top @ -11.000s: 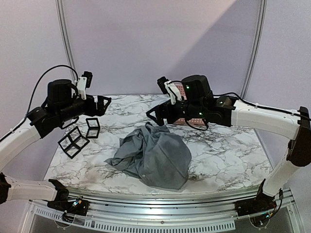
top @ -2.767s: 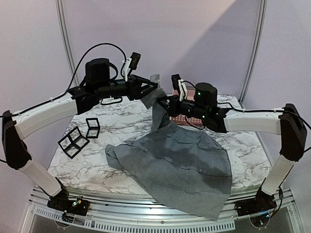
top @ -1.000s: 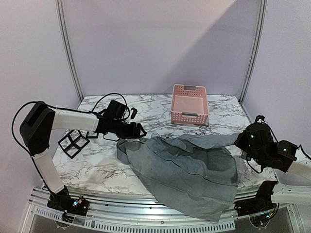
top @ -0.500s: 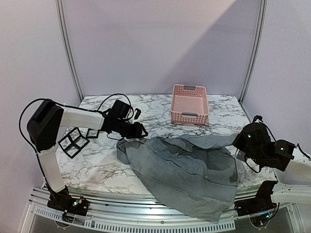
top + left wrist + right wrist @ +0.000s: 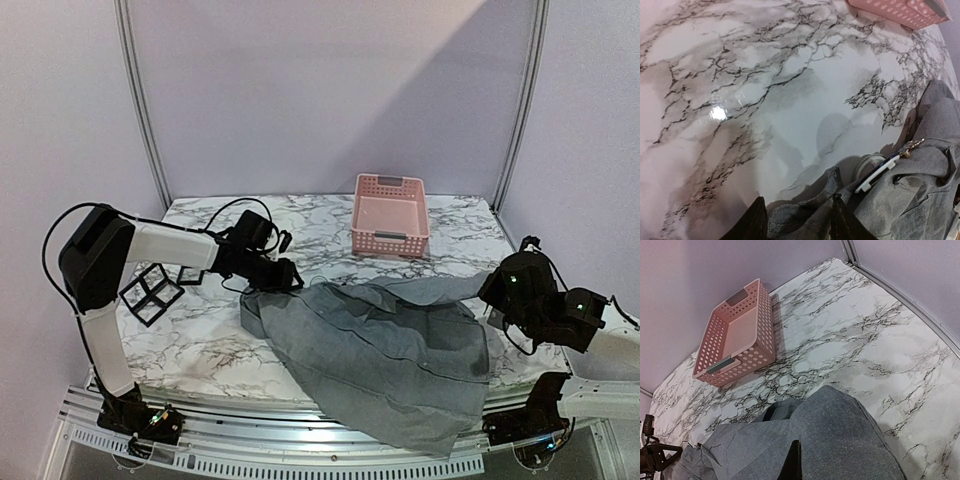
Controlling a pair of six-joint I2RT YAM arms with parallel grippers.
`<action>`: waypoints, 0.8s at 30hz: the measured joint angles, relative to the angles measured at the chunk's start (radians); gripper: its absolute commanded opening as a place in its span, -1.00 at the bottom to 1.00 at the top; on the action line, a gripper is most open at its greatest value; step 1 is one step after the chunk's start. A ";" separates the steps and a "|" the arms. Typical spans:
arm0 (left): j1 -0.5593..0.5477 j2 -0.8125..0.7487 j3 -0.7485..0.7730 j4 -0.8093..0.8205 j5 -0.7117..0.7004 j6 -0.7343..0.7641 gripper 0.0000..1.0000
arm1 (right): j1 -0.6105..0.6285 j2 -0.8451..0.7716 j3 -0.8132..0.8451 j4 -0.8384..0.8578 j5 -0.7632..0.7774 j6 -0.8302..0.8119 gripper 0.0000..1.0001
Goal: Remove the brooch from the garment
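Down low, the left jaws straddle a fold of the garment [image 5: 380, 345] at its far-left corner; pinched or not, I cannot tell. The brooch [image 5: 882, 169] lies on the cloth just beside them. The right jaws are together on the garment's right end, and it is spread across the bench [image 5: 200, 340].

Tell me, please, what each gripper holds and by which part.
Right gripper pinches garment at its right end; left gripper straddles its left edge, grip unclear.
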 measured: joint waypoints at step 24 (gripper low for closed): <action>-0.020 -0.005 -0.013 0.003 -0.006 -0.038 -1.00 | 0.000 0.007 -0.015 0.039 -0.002 -0.008 -1.00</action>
